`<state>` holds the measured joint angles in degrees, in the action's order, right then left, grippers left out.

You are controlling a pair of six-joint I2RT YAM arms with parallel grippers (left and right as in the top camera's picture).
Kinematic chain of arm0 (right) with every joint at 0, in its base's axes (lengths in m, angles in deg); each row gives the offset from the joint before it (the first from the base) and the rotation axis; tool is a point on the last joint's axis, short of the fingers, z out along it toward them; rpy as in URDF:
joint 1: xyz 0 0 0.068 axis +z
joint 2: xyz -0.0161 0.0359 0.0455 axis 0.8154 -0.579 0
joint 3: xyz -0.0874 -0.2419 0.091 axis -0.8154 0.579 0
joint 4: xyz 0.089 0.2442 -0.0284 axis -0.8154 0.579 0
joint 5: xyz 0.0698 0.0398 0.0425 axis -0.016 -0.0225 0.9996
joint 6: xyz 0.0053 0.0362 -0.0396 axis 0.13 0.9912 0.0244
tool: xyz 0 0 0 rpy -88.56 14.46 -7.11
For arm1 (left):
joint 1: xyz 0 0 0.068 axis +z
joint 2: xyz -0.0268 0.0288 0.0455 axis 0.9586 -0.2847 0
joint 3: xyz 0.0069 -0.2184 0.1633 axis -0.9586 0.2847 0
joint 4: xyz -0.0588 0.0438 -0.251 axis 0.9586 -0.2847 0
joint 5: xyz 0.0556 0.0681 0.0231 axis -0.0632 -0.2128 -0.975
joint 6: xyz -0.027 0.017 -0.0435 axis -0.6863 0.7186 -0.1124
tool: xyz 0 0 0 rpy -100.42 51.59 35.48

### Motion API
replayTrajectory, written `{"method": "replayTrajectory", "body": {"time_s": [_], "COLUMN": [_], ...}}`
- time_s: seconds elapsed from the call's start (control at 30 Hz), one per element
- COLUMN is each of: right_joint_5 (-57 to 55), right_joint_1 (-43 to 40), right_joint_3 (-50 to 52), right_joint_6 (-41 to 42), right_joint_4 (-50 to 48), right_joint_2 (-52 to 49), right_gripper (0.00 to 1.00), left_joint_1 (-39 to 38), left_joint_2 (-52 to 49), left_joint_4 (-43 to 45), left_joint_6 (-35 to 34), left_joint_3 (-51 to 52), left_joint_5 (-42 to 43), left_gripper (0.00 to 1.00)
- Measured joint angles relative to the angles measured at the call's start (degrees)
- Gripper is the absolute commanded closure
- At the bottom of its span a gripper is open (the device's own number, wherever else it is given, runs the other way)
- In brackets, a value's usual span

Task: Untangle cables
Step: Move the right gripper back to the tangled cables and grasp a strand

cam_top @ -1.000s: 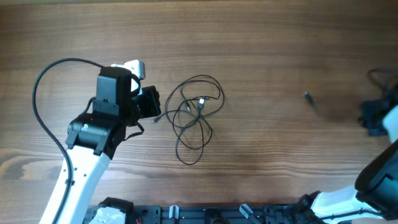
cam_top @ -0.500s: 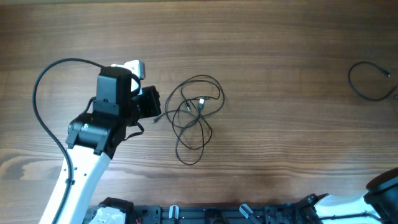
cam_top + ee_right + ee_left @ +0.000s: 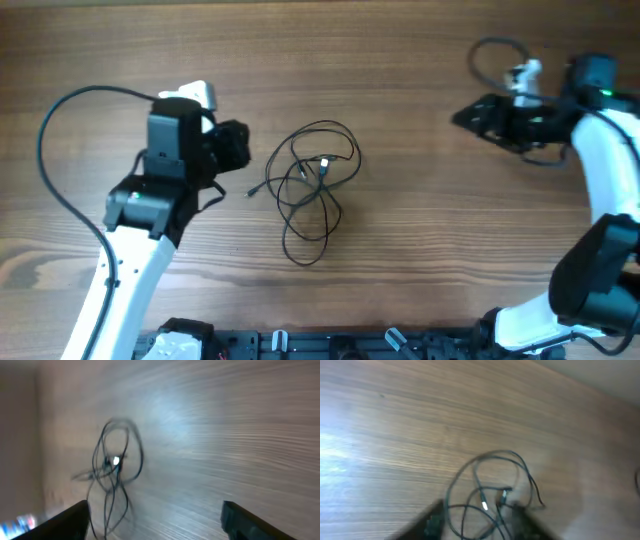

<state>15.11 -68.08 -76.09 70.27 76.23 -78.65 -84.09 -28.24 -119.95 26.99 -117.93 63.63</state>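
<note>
The cables (image 3: 315, 185) lie as one loose tangle of thin black loops at the middle of the table, with small connector ends inside the loops and one end (image 3: 250, 192) trailing left. My left gripper (image 3: 236, 147) sits just left of the tangle, open and holding nothing. Through the left wrist camera the cables (image 3: 490, 490) show blurred just ahead of the left gripper (image 3: 477, 525) and its parted fingers (image 3: 434, 519). My right gripper (image 3: 468, 115) is at the upper right, pointing left, wide open and empty. The right wrist camera has the cables (image 3: 112, 467) far ahead of the right gripper (image 3: 160, 525).
A thin black loop (image 3: 490, 52) arcs above the right arm's wrist; I cannot tell whether it is loose or attached to the arm. The left arm's thick black cable (image 3: 60, 130) curves over the table's left side. A dark rail (image 3: 330, 345) runs along the front edge.
The right arm has swung from the right edge to the upper right, and its jaws have opened. The left gripper has opened and drawn back up and left from the trailing cable end.
</note>
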Motion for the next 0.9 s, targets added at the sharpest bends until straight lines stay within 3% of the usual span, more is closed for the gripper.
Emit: {"method": "replayTrajectory", "body": {"time_s": [0.13, 0.33, 0.57, 0.73, 0.8, 0.9], "right_joint_5": [-4.7, -12.7, -13.1, -13.2, -13.3, -13.4], "right_joint_1": [20.2, 36.6, 46.2, 46.8, 46.8, 46.8], "right_joint_3": [0.0, 0.0, 0.0, 0.0, 0.0, 0.2], "right_joint_6": [-7.1, -8.9, -7.7, -8.7, -8.8, -2.2], "right_joint_4": [0.3, -8.8, -11.9, -13.1, -15.8, -27.0], "right_joint_2": [0.0, 0.0, -1.5, -10.0, -11.8, -11.8], "right_gripper": [0.0, 0.0, 0.05, 0.03, 0.03, 0.04], "left_joint_1": [9.9, 21.9, 22.4, 22.3, 22.4, 22.4], "left_joint_2": [0.0, 0.0, 0.0, 0.0, 0.0, 0.0], "left_joint_4": [-1.7, -2.6, -3.0, -3.8, -4.1, -4.7], "left_joint_6": [-3.9, -3.2, -1.8, -1.6, -1.6, -1.6], "left_joint_3": [0.0, 0.0, 0.0, 0.0, 0.0, 0.0], "left_joint_5": [-1.2, 1.1, 3.3, 3.3, 3.4, 3.3], "left_gripper": [0.2, 0.14, 0.1, 0.09, 0.09, 0.1]}}
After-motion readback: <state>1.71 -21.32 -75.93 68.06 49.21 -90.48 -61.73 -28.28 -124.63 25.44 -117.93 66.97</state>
